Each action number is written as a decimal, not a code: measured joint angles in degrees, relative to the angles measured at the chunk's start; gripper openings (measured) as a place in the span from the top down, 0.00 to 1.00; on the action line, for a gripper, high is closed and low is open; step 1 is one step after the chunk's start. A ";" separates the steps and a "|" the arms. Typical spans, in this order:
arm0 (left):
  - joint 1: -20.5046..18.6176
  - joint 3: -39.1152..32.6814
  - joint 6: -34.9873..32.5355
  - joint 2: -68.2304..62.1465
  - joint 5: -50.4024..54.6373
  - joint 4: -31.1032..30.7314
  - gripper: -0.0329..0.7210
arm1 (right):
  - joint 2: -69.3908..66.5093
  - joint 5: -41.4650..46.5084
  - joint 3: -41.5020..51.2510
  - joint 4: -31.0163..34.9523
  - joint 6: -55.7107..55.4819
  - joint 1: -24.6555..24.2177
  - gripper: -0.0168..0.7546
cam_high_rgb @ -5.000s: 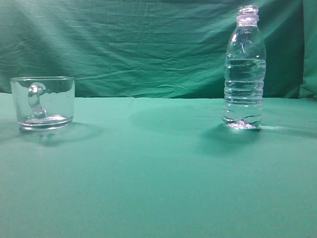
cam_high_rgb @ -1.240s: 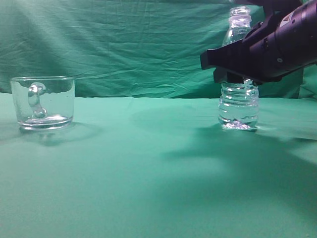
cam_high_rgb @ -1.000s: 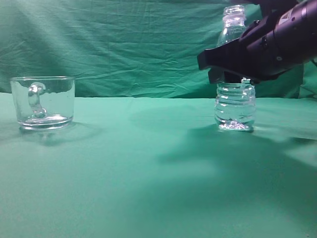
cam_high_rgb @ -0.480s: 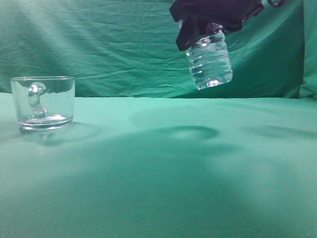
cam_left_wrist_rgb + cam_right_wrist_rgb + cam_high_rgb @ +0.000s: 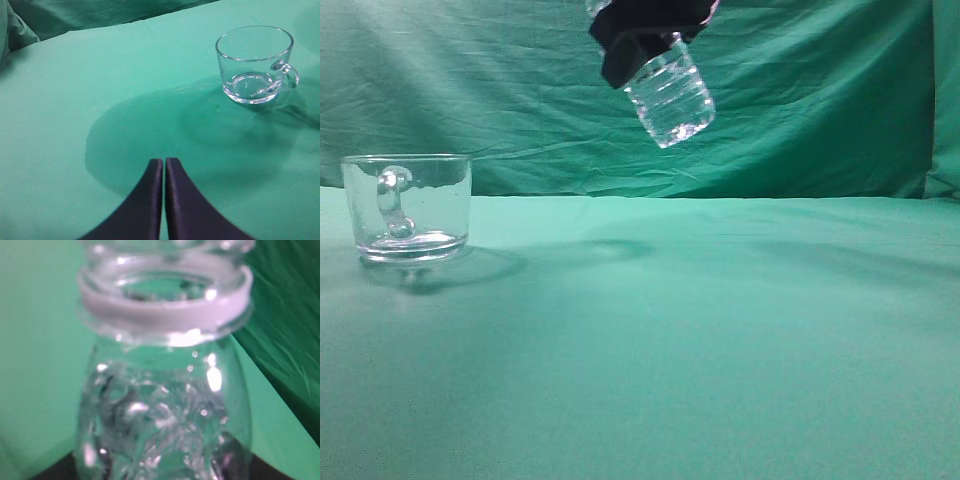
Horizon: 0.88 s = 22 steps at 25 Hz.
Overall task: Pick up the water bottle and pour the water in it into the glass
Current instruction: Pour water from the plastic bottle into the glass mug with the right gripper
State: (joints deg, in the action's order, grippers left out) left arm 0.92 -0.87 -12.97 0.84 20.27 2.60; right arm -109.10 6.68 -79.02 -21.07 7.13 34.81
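My right gripper [image 5: 645, 35] is shut on the water bottle [image 5: 670, 95] and holds it high above the table, tilted with its ribbed base toward the lower right. Its upper part is out of frame in the exterior view. In the right wrist view the bottle [image 5: 165, 405] fills the frame, open neck up, water [image 5: 160, 435] inside. The glass [image 5: 408, 205] stands upright on the table at the left, handle toward the camera, with little or nothing in it. It shows in the left wrist view [image 5: 254, 65] too. My left gripper [image 5: 164, 162] is shut and empty, over bare cloth short of the glass.
A green cloth [image 5: 720, 340] covers the table and hangs as a backdrop [image 5: 520, 90] behind it. The bottle's shadow [image 5: 610, 248] lies on the cloth right of the glass.
The right gripper closed on the bottle, lifted it off the table at the right, and has carried it up and leftward toward the glass, tilting it. The glass has not moved.
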 joint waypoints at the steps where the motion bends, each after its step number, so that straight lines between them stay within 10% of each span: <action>1: 0.00 0.00 0.00 0.00 0.00 0.00 0.96 | -1.48 0.26 -1.65 -0.75 0.25 0.97 0.58; 22: 0.00 0.00 0.00 0.00 0.00 0.00 0.96 | -18.36 -3.34 -18.22 -18.78 7.18 7.11 0.58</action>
State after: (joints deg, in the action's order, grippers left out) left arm 0.92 -0.87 -12.97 0.84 20.27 2.60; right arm -127.46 3.34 -97.24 -39.85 14.31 41.91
